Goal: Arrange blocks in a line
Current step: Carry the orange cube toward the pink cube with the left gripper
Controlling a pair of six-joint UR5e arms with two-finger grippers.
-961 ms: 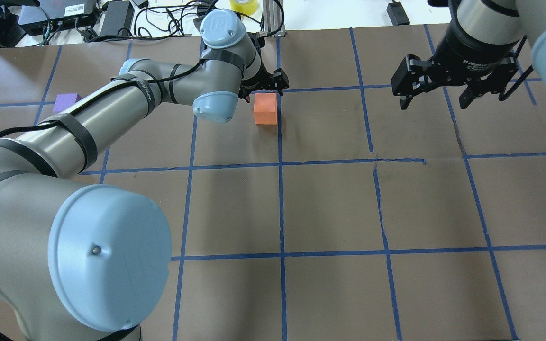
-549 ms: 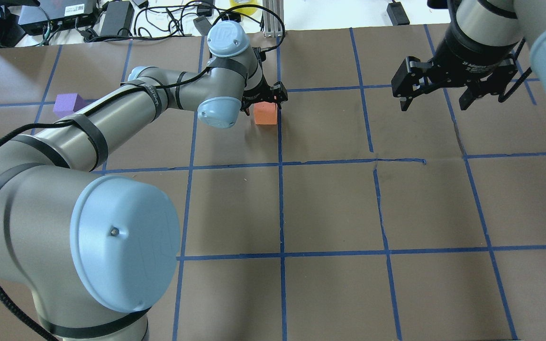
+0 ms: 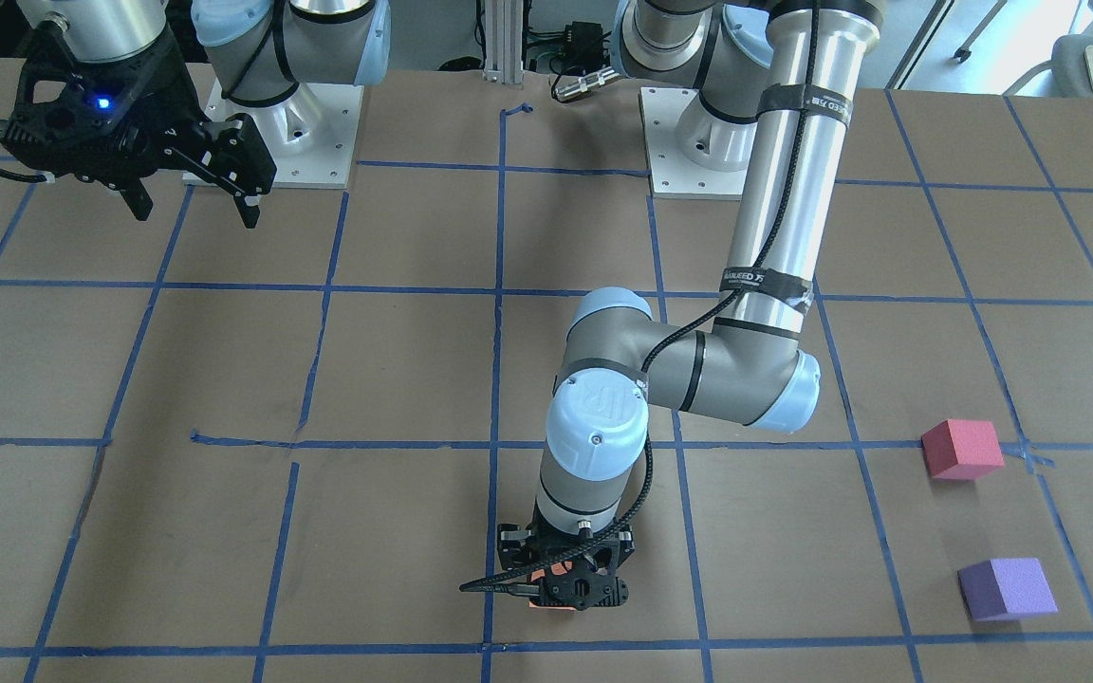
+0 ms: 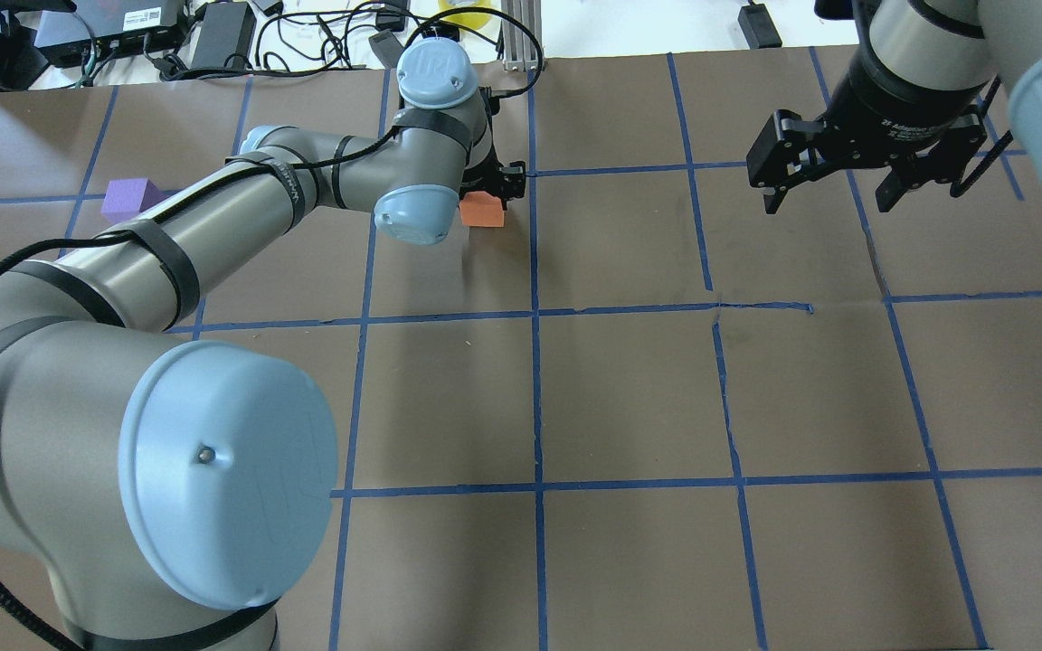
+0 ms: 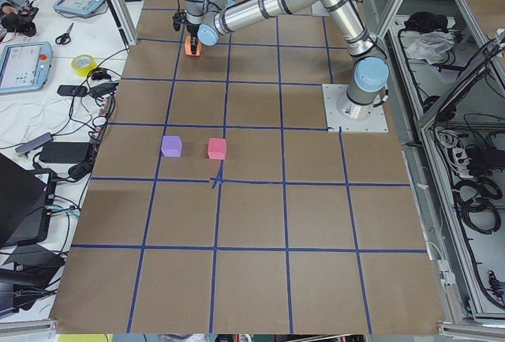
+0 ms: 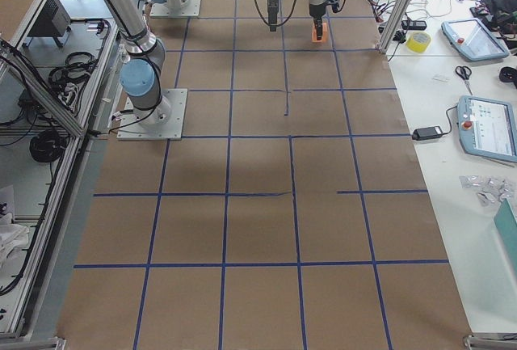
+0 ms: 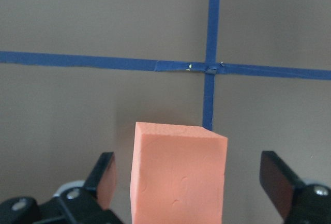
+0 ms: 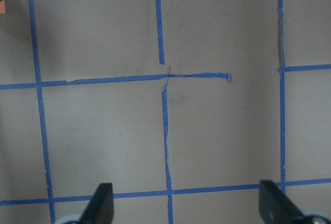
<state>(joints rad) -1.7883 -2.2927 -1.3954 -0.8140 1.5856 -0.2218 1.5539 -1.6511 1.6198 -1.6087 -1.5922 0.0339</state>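
The orange block sits on the brown table between the fingers of my left gripper, which is open and low around it, with a gap on each side. It also shows in the overhead view, half hidden by the left wrist. The pinkish-red block and the purple block lie apart at the table's left end, near each other. In the overhead view only the purple block shows beside the left arm. My right gripper is open and empty, held above the table on the right side.
Blue tape lines form a grid on the brown paper. Cables, power bricks and a yellow tape roll lie beyond the far edge. The left arm's wrist hangs low next to the orange block.
My left gripper has come down around the orange block, and both now sit a little further left in the overhead view. The right gripper has hardly moved.
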